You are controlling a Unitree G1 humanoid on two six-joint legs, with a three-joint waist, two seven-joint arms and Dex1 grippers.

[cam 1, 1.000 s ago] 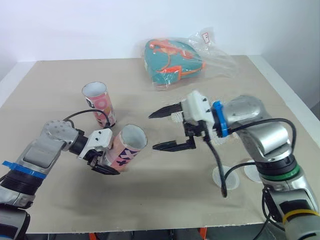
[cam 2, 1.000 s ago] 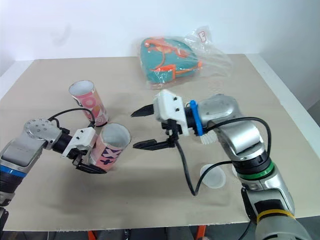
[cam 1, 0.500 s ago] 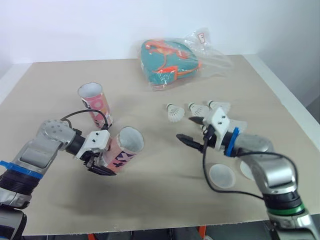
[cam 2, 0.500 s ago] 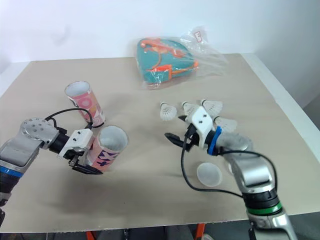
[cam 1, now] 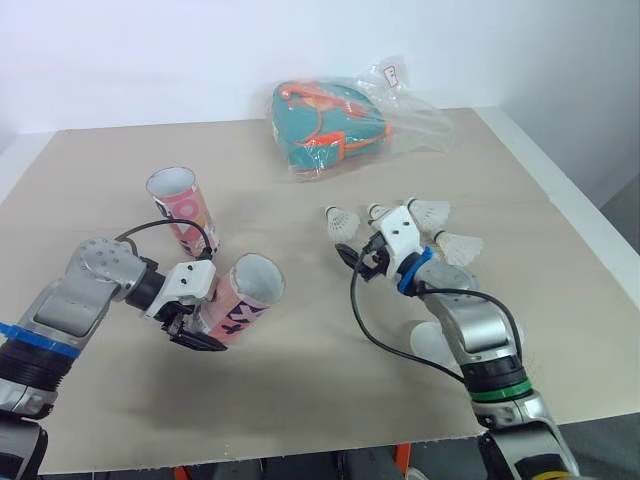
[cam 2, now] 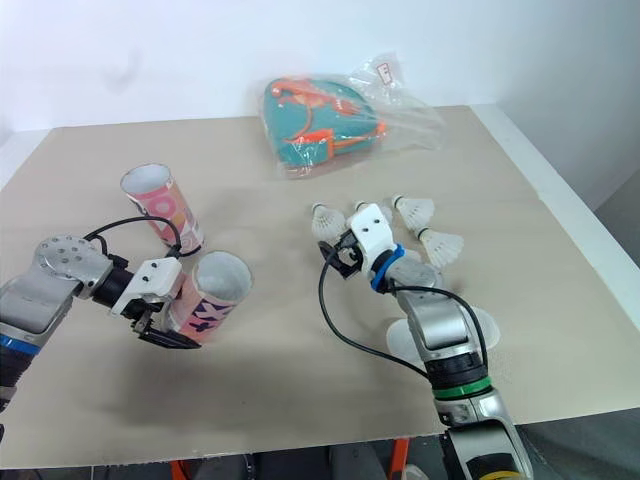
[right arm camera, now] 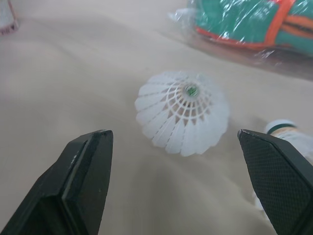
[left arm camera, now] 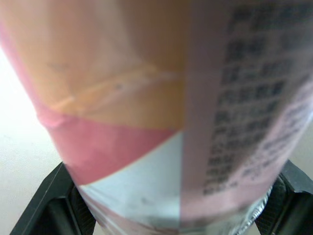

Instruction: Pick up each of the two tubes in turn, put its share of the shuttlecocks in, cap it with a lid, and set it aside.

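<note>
Lower left of the frame, our left jaws clamp 1 tilted tube (cam 1: 243, 300); the other tube (cam 1: 185, 212) stands upright on the worktop (cam 1: 300, 380), farther up-left. Centre right, our right jaws gape wide around 1 shuttlecock (right arm camera: 183, 112), seemingly without touching it.

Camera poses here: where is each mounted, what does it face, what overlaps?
Left eye and right eye views: head stereo pair, looking forward and down at the table; both arms show, left gripper shut on a tilted tube, right gripper open near a white shuttlecock.
Left wrist view: left wrist, along its fingers, onto the held tube's printed wall.
Right wrist view: right wrist, between its open fingers, facing that shuttlecock, bagged teal item behind.
Shared: head and right wrist views both show that shuttlecock and bagged teal item.
</note>
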